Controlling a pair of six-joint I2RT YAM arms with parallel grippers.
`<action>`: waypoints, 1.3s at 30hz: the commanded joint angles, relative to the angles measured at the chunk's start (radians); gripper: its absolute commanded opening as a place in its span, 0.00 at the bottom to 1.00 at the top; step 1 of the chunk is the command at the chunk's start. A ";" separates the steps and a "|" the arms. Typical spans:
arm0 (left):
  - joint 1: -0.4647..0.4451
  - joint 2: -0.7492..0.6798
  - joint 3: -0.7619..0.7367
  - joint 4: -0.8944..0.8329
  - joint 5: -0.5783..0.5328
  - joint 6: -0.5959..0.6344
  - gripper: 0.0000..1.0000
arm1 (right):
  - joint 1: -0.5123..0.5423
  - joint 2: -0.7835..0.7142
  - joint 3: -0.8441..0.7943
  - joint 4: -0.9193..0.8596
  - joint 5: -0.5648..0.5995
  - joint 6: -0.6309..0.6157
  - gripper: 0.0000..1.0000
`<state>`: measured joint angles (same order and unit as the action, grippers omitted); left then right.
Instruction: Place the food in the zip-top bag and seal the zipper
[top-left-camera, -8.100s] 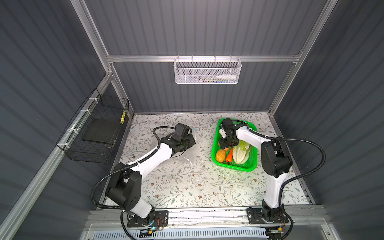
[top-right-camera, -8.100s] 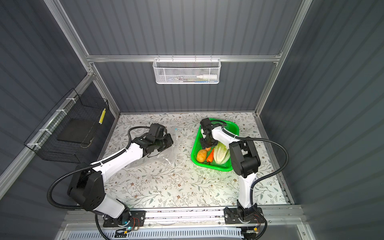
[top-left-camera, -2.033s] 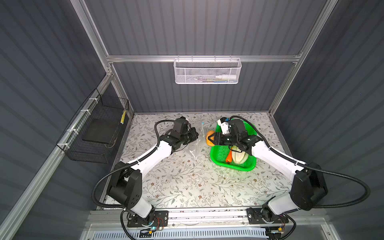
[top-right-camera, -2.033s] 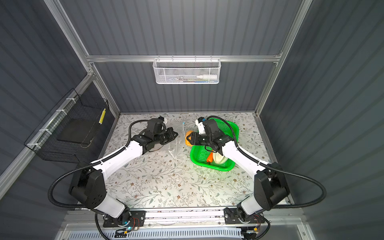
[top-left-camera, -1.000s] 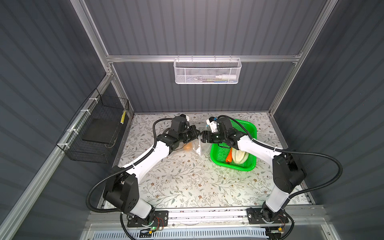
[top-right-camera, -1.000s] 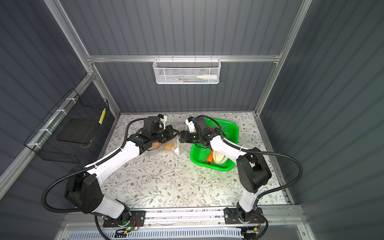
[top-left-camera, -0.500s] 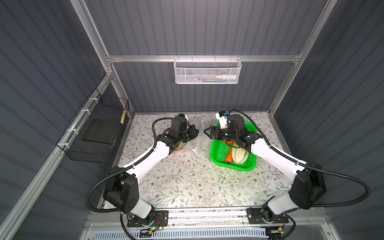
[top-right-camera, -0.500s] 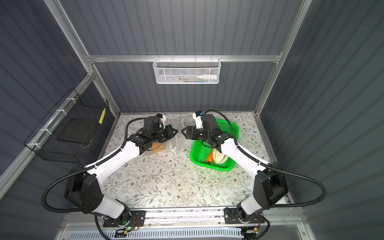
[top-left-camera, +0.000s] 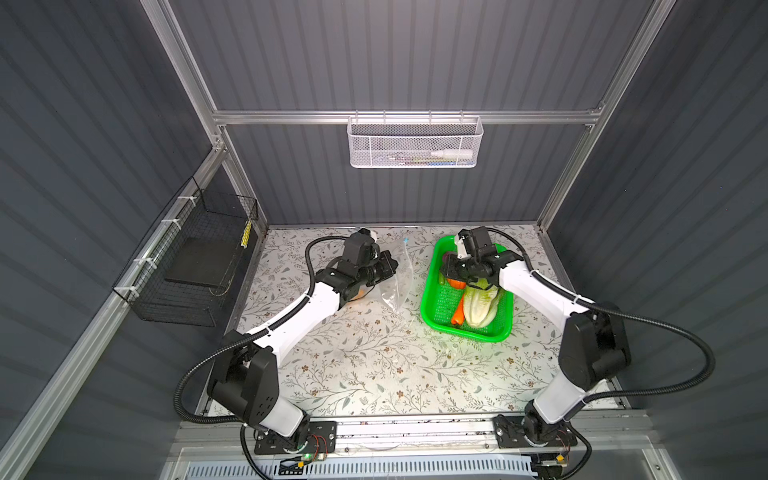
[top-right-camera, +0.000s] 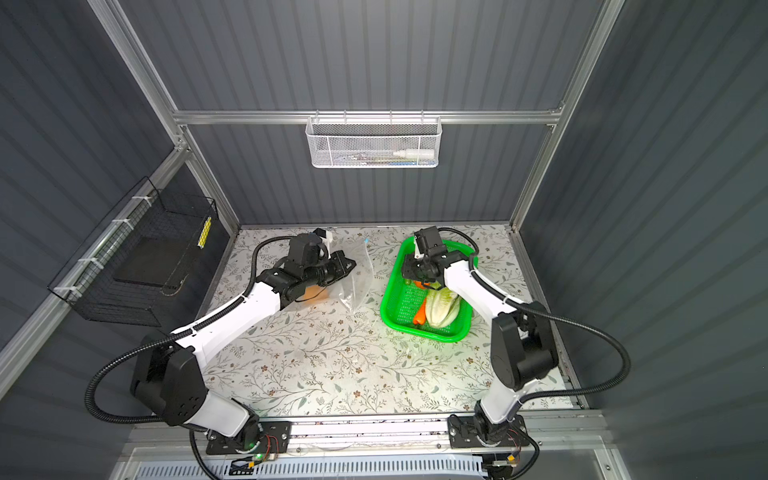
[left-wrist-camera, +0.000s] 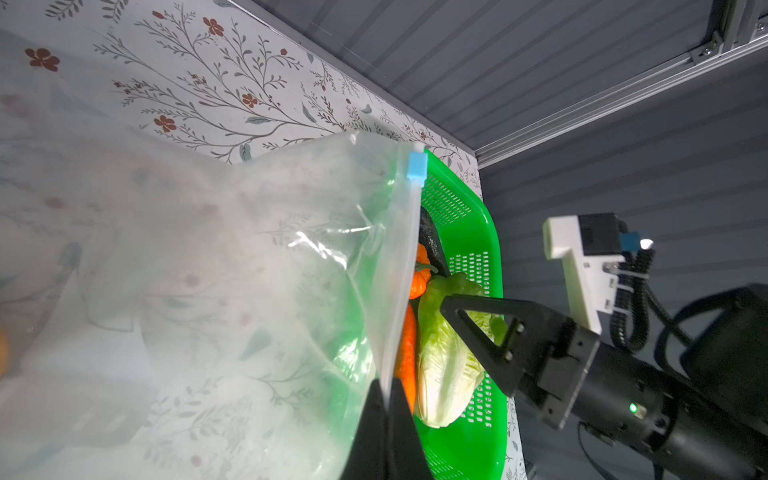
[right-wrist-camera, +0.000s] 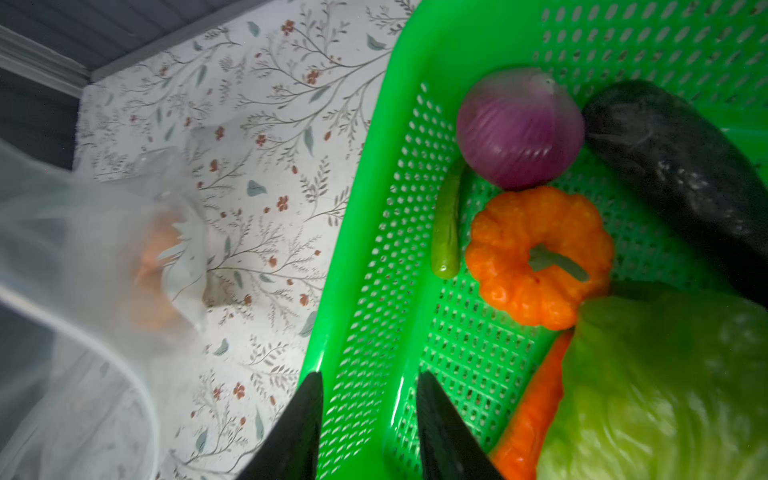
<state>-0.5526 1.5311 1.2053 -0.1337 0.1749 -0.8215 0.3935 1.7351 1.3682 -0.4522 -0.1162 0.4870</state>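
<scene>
Loading food, part-way by the look of it: holding the zip-top bag (left-wrist-camera: 249, 270) up by its mouth edge with the left gripper (left-wrist-camera: 388, 399), tips pinched together on the zipper strip, lower centre of the left wrist view. Reading the mouth as unsealed, given the light-blue slider tab (left-wrist-camera: 417, 166) parked at the far end of that strip, upper centre of the same view. Placing the bag left of centre in both top views, just beside the green basket (top-left-camera: 428, 291). Spotting one orange lump (top-right-camera: 316, 293) already inside the bag, partly under the left arm.

Hovering the right gripper (right-wrist-camera: 368, 376) over the basket's left rim, jaws apart with nothing held between them, bottom centre of the right wrist view.

Left in the basket: purple onion (right-wrist-camera: 519, 129), small pumpkin (right-wrist-camera: 540, 257), eggplant (right-wrist-camera: 673, 166), napa cabbage (right-wrist-camera: 665, 386), carrot (right-wrist-camera: 532, 415), plus a small green pepper-like piece (right-wrist-camera: 446, 232).

Next, as a judgement: drop onto the pumpkin or onion, closest to the tips, close across the round body, lift clear of the rim, carry left into the mouth. Can't confirm how wide the mouth gapes; may need spreading. Sealing only once the basket is cleared
</scene>
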 joint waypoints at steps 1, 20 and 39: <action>0.002 -0.006 -0.013 -0.012 -0.014 0.030 0.00 | -0.001 0.072 0.095 -0.110 0.077 -0.038 0.38; 0.002 0.007 -0.019 -0.010 -0.018 0.045 0.00 | 0.024 0.371 0.340 -0.203 0.229 -0.022 0.32; 0.002 0.003 -0.021 -0.014 -0.028 0.047 0.00 | 0.037 0.498 0.404 -0.241 0.276 -0.015 0.33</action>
<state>-0.5526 1.5314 1.1873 -0.1352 0.1566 -0.7959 0.4244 2.2036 1.7470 -0.6693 0.1413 0.4667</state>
